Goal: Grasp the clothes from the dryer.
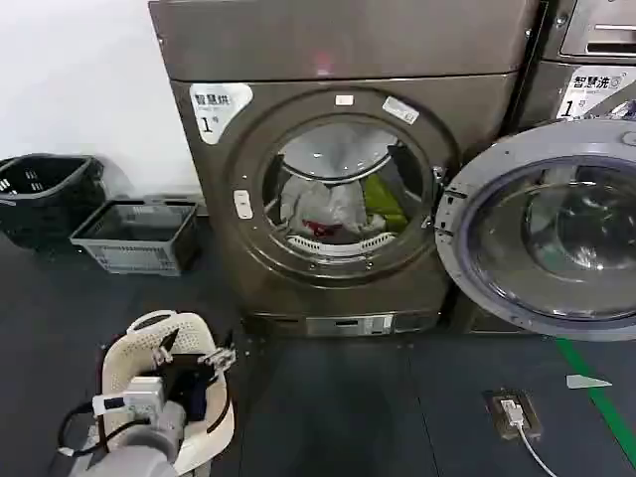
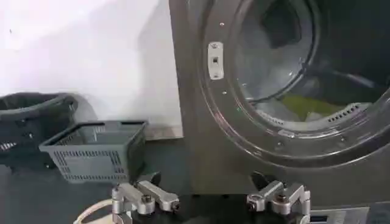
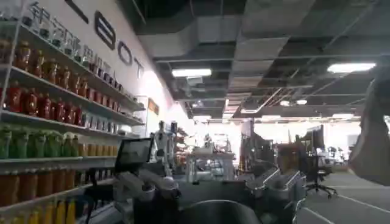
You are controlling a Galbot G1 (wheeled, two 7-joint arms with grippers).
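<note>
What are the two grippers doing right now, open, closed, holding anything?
Left gripper: open, empty, low in front of the dryer, above the white basket.
Right gripper: open, empty, facing away into the room.

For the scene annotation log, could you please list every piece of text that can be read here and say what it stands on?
"智慧烘" and "1": white sticker on the dryer front, beside the opening.
"智慧洗" and "1": sticker on the neighbouring machine.
"BOT": large wall letters above the shelves, start cut off.
Small labels on the door ring: too small to read.
</note>
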